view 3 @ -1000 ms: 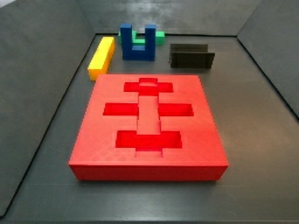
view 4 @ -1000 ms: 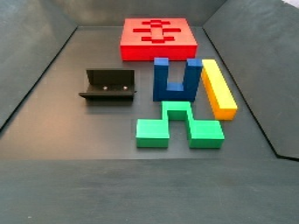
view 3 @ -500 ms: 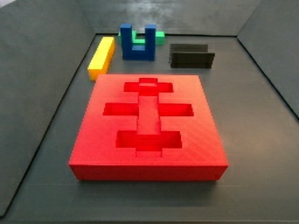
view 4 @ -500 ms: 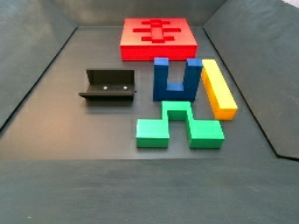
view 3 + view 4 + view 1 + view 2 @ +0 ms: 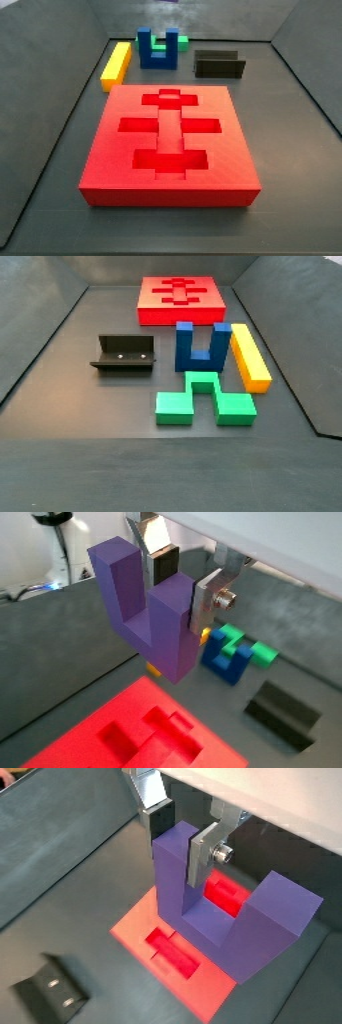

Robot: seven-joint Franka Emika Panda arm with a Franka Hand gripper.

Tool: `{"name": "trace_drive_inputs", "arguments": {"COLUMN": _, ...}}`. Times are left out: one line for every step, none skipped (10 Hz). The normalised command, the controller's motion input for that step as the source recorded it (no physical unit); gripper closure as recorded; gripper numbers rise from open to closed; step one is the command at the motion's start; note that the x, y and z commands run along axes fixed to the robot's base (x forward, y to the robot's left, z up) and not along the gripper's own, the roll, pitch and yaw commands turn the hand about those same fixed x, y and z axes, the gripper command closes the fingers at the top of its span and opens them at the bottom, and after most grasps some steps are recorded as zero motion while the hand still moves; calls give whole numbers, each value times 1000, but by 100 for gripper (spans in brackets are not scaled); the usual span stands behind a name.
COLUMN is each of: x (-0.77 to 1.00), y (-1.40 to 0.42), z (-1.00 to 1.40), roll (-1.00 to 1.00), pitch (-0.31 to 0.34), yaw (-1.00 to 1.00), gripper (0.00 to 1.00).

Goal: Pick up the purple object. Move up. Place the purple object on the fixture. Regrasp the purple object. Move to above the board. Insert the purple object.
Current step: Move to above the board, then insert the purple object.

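Note:
In both wrist views my gripper [image 5: 183,597] [image 5: 181,848] is shut on one prong of the purple object [image 5: 147,607] [image 5: 227,918], a U-shaped block that hangs high in the air. Below it lies the board [image 5: 134,727] [image 5: 147,928], a red slab with cross-like cutouts, also seen in both side views [image 5: 167,140] [image 5: 182,296]. The fixture [image 5: 219,65] [image 5: 124,354] stands on the floor beside the board and appears in both wrist views [image 5: 283,712] [image 5: 51,993]. Neither side view shows the gripper, and only one shows a sliver of the purple object, at its top edge.
A yellow bar [image 5: 116,63] [image 5: 249,356] lies next to a blue U-shaped block [image 5: 158,48] [image 5: 201,346]. A green piece [image 5: 201,399] lies on the floor by the blue block. Dark walls ring the floor.

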Motion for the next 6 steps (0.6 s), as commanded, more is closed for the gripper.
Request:
{"name": "trace_drive_inputs", "arguments": {"x": -81, "y": 38, "z": 3, "roll": -715, "pitch": -67, "yaw": 36, "gripper": 100}}
{"name": "trace_drive_inputs", "arguments": {"x": -66, "y": 28, "z": 0, "roll": -444, "pitch": -66, "yaw": 15, "gripper": 100}}
{"name": "trace_drive_inputs", "arguments": {"x": -50, "y": 22, "z": 2, "roll": -293, "pitch": -53, "yaw": 5, "gripper": 100}}
{"name": "trace_drive_inputs", "arguments": {"x": 151, "y": -51, "z": -191, "roll": -20, "pitch": -67, "yaw": 0, "gripper": 100}}
{"name": "trace_drive_inputs", "arguments": {"x": 577, "y": -111, "z": -160, "roll": -37, "pitch": -47, "yaw": -9, "gripper": 100}}
{"name": "trace_drive_inputs", "arguments": {"x": 694, "y": -163, "z": -146, "roll": -26, "pitch": -26, "yaw": -9, "gripper": 100}}
